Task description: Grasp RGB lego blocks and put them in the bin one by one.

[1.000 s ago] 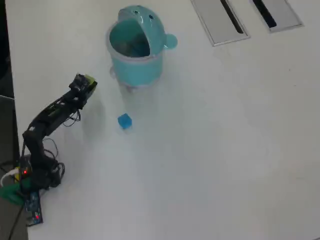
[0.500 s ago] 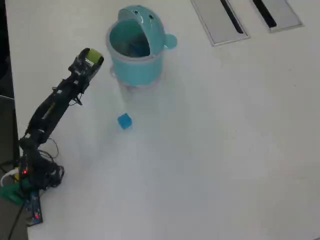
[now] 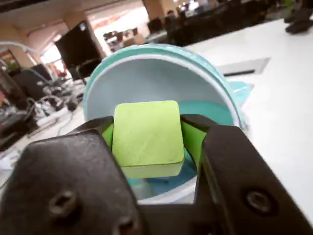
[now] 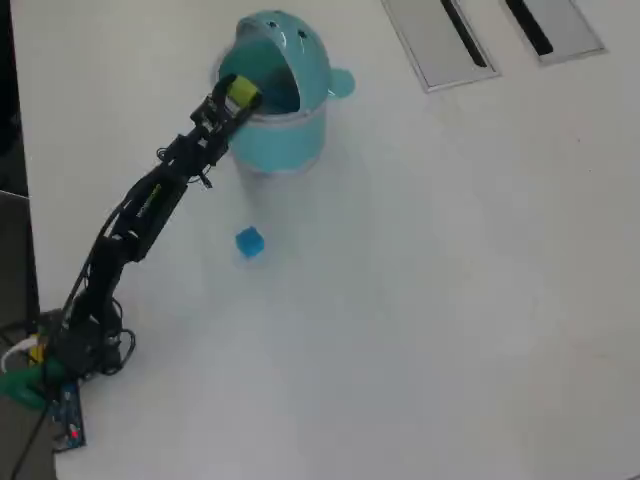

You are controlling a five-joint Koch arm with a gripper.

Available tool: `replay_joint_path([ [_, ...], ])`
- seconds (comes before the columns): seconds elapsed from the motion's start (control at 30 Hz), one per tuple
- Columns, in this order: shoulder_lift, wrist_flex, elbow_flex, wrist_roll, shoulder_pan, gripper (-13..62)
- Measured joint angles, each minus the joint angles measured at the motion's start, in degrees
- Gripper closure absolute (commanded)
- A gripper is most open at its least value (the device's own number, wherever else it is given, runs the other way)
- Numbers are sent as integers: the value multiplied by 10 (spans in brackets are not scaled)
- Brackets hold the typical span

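My gripper (image 3: 146, 137) is shut on the yellow-green lego block (image 3: 146, 134), both black fingers pressed against its sides. Just ahead stands the light teal bin (image 3: 161, 73) with its domed lid tipped open, and the block hangs over the near rim. In the overhead view the gripper (image 4: 238, 97) with the yellow-green block (image 4: 242, 91) sits at the left rim of the bin (image 4: 290, 140). A blue lego block (image 4: 249, 241) lies on the table below the bin. No red block shows.
Two flat grey panels (image 4: 440, 40) with dark slots lie at the top right of the white table (image 4: 450, 280) in the overhead view. The arm's base (image 4: 60, 370) and its cables sit at the bottom left edge.
The arm has stretched up and to the right, carrying the yellow-green block from the table's left side to the bin's rim. The blue block has not moved.
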Motion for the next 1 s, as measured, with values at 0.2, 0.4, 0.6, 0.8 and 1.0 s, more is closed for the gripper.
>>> replay_joint_path([
  [0.2, -36, -18, -2, 2, 3, 370],
  [0.4, -69, -25, -45, 0, 1, 369],
  [0.6, -103, -26, -101, -2, -8, 368],
  [0.8, -123, -26, -132, -33, -22, 317],
  [1.0, -152, -29, -156, -54, -40, 231],
])
